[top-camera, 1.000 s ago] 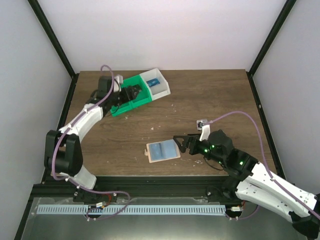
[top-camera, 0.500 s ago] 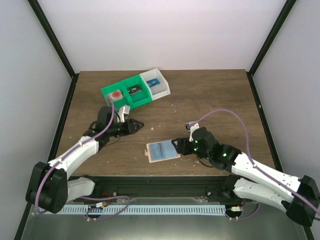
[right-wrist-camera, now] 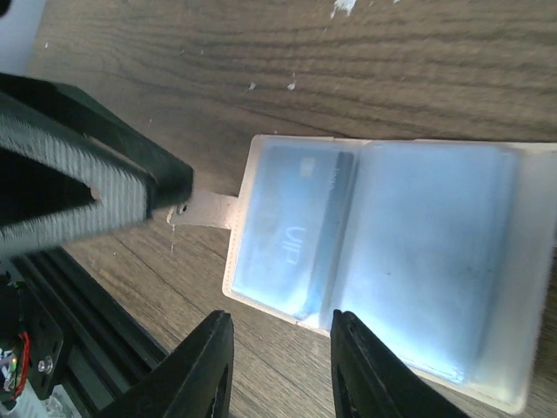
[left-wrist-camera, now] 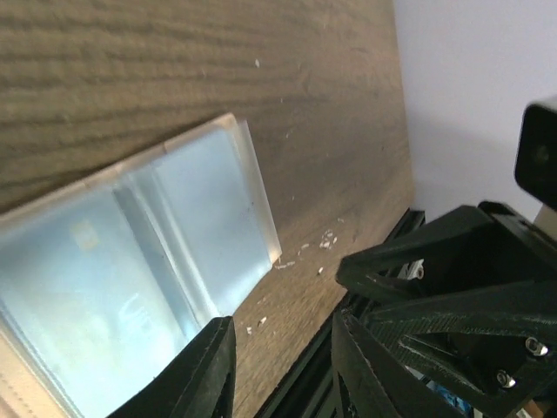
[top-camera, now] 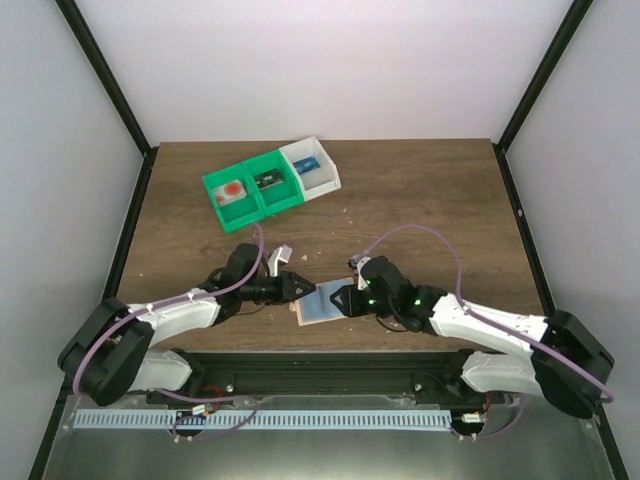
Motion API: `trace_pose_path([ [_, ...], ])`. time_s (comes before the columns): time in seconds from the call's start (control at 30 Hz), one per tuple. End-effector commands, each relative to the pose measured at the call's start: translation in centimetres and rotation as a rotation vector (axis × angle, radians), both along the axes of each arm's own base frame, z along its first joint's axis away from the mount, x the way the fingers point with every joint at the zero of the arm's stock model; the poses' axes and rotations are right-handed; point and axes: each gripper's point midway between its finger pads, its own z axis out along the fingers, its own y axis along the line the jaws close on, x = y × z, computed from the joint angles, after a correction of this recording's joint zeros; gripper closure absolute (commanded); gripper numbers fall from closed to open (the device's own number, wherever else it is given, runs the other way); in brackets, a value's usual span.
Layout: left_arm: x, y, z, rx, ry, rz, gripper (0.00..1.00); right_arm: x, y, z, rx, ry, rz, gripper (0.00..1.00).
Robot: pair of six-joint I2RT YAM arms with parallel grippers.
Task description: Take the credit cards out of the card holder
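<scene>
The tan card holder [top-camera: 318, 306] lies open on the wood near the front edge, with clear pockets over light blue credit cards [right-wrist-camera: 291, 225]. In the left wrist view the holder [left-wrist-camera: 130, 261] fills the lower left. My left gripper [top-camera: 294, 287] is at its left side, and its fingers are still well above the table. Its jaws [left-wrist-camera: 283, 370] stand apart over bare wood. My right gripper [top-camera: 341, 298] is at the holder's right side. Its jaws [right-wrist-camera: 278, 370] are open just short of the holder's [right-wrist-camera: 383, 261] edge, holding nothing.
A row of green and white bins [top-camera: 270, 182] with small items stands at the back left. The table's front edge and a black rail [top-camera: 320, 358] run just below the holder. Small white crumbs [left-wrist-camera: 326, 242] are scattered on the wood.
The left arm swung from the bins down to the holder's left side. The right arm slid left up to the holder. Both pairs of jaws have narrowed.
</scene>
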Motion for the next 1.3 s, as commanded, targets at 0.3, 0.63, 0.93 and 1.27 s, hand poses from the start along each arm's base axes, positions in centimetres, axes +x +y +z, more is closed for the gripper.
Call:
trace_pose_path([
  [0.3,-1.0,0.6,-5.5,0.087,0.089,0.059,0.78,1.0,3.7,-3.2,0.005,0.089,0.068,0.72],
  [0.63,-0.6,2.8,-7.7,0.179,0.098,0.133,0.82,1.0,4.5,-3.7,0.002,0.114,0.089,0.74],
  [0.93,0.0,3.7,-8.9,0.206,0.105,0.152,0.86,0.8,4.4,-5.9,-0.049,0.157,0.096,0.74],
  [1.27,1.0,5.6,-9.6,0.237,0.098,0.195,0.88,0.2,3.2,-8.0,-0.089,0.202,0.062,0.76],
])
